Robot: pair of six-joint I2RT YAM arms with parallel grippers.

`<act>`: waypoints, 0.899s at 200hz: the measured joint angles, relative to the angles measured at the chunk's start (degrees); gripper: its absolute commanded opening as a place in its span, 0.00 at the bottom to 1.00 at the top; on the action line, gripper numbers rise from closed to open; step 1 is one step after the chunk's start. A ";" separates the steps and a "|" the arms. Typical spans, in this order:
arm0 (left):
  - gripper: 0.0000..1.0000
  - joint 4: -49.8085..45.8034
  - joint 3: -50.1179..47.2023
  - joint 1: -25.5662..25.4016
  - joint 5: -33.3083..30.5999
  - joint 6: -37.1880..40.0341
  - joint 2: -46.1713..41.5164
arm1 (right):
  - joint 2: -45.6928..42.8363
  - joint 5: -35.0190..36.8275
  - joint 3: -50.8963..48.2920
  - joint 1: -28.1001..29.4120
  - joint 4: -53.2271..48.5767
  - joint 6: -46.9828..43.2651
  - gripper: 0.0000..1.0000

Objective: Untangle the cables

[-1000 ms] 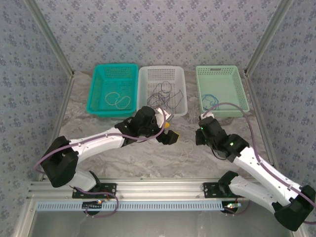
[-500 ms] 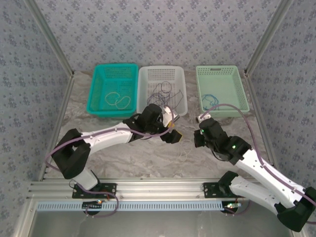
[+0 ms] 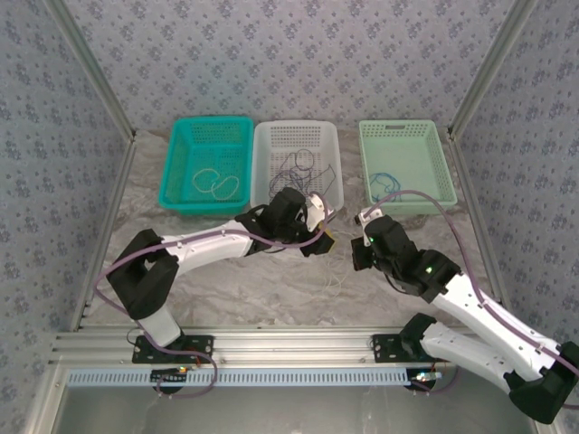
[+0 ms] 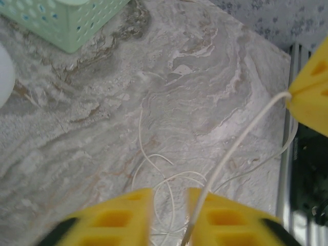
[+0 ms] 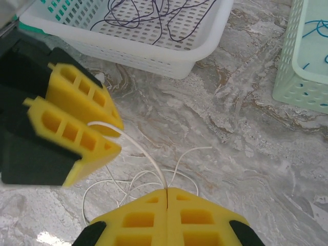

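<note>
Left pincer (image 3: pixel 324 238) and right pincer (image 3: pixel 358 246) sit tip to tip in the overhead view, a whitish cable (image 3: pixel 336 278) lying in loops on the marbled tabletop (image 3: pixel 226 289) just below them. It is held by the right pincer while the left is still closing on it, likely so its loops can be drawn apart. Beyond the pincers stand a teal basket (image 3: pixel 206 207), a white basket (image 3: pixel 297 125) and a pale green basket (image 3: pixel 403 125), apparently one per cable colour. Patterned wallpaper (image 3: pixel 289 54) and aluminium posts (image 3: pixel 94 72) close the cell.

Left wrist: the strand runs into a slit between the left fingers (image 4: pixel 123 215) — they do not bite yet.

Right wrist: right jaws are pressed together on the strand, and dark cables (image 5: pixel 154 15) lie in the white basket ahead.
</note>
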 measured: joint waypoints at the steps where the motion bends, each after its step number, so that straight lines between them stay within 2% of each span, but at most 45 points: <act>1: 0.06 0.02 0.00 0.00 0.00 0.28 0.00 | -0.02 0.00 0.00 0.02 0.00 0.00 0.00; 13: 0.00 -0.02 0.00 0.00 -0.15 -0.15 0.00 | -0.11 0.17 0.00 0.07 -0.07 0.00 0.05; 21: 0.00 0.00 0.00 0.00 -0.28 0.24 -0.02 | -0.07 0.70 0.00 0.07 -0.15 0.07 0.10; 35: 0.00 -0.04 -0.02 0.00 -0.70 0.00 -0.22 | -0.04 2.12 0.04 0.07 -0.79 0.50 0.28; 48: 0.00 -0.44 -0.04 -0.02 -1.70 -0.04 -0.72 | -0.07 4.00 0.28 0.07 -1.92 0.98 0.35; 72: 0.00 -1.79 -0.02 -0.02 -3.41 -0.09 -2.45 | -0.31 6.01 0.33 0.07 -2.67 1.92 0.59; 89: 0.00 -2.43 0.04 0.02 -3.98 -0.13 -3.65 | -0.96 5.84 0.28 0.31 -2.29 1.22 0.67; 135: 0.00 -4.00 0.76 0.02 -4.57 -1.29 -5.88 | -1.44 5.22 -2.71 2.23 2.05 0.87 0.75; 180: 0.00 -4.52 0.83 0.00 -4.57 -2.93 -8.83 | -1.16 7.72 -5.40 2.40 3.76 1.57 0.75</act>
